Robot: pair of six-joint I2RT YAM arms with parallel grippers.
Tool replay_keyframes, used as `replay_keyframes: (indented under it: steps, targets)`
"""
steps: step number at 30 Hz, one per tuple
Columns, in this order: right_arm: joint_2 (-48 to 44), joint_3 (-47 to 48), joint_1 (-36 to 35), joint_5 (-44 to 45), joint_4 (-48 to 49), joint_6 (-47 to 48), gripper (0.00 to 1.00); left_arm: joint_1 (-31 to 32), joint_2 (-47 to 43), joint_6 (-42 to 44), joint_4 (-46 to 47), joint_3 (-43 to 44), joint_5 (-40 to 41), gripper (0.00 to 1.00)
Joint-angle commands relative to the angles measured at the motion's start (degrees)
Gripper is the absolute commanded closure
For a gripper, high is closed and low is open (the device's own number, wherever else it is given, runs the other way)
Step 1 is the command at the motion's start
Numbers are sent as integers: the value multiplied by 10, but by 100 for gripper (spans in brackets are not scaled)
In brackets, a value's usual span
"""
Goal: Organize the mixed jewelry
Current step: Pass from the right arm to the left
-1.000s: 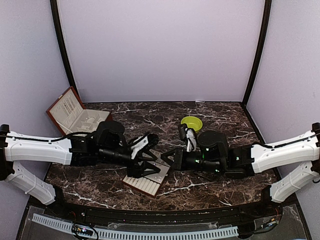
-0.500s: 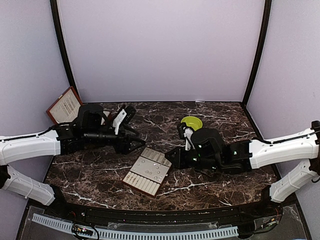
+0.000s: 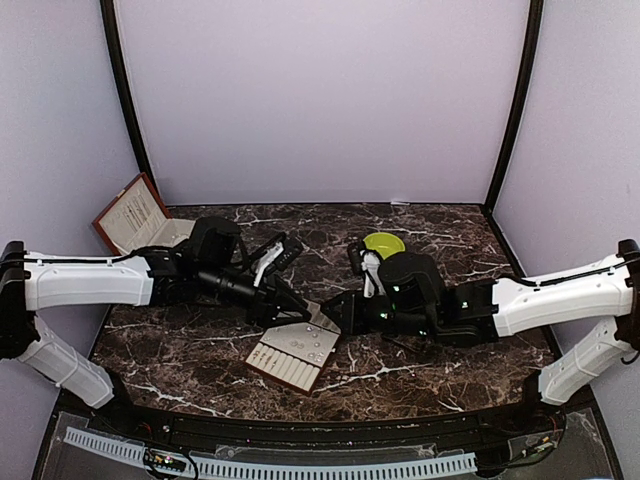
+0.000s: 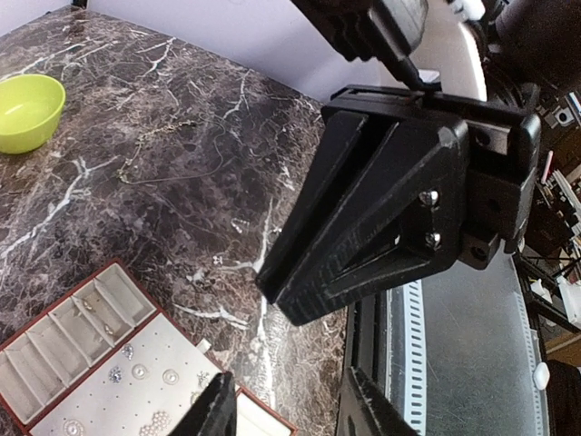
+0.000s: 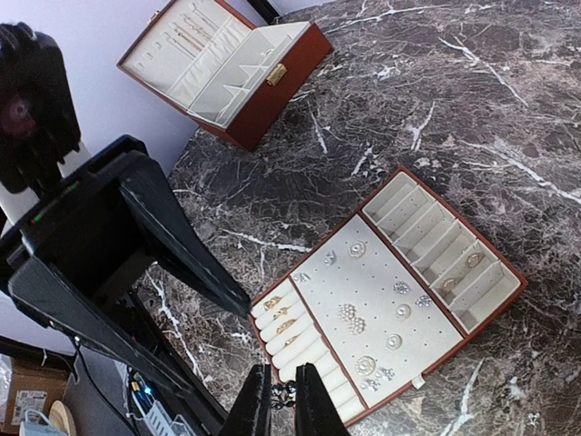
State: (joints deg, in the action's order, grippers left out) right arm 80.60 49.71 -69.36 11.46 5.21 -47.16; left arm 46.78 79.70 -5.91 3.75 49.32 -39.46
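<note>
step: handing over, right to left | right end effector point(image 5: 283, 400) nearly closed, pinching tiny sparkly stud point(image 5: 283, 393) over ring-roll end of cream compartment tray w/ red-brown rim point(image 5: 372, 272) | left end effector point(image 4: 290, 404) part-open, empty | other silvery pcs point(image 5: 349, 316) in tray, thin chain point(image 4: 168, 154) loose on dark marble bench point(image 4: 91, 209) | next, we judge: close left on stud, then open right

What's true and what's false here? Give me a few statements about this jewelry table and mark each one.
1. The green bowl sits on the cream tray. False: it stands on the marble table, apart from the tray.
2. The reddish-brown box is open. True.
3. A thin chain lies on the bare table. True.
4. The tray is empty. False: rings and studs sit in it.
5. The left gripper is shut. False: its fingers stand apart, nothing between them.
6. The right gripper pinches a tiny piece. True.
</note>
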Motion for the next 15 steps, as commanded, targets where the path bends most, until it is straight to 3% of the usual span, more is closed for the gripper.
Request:
replay_keyframes:
  steps: [1, 15]
  targets:
    - [8, 24, 2, -14, 37, 6, 89, 15, 16, 2, -16, 22, -24, 61]
    - [18, 32, 2, -37, 53, 10, 89, 22, 27, -8, -1, 22, -26, 72]
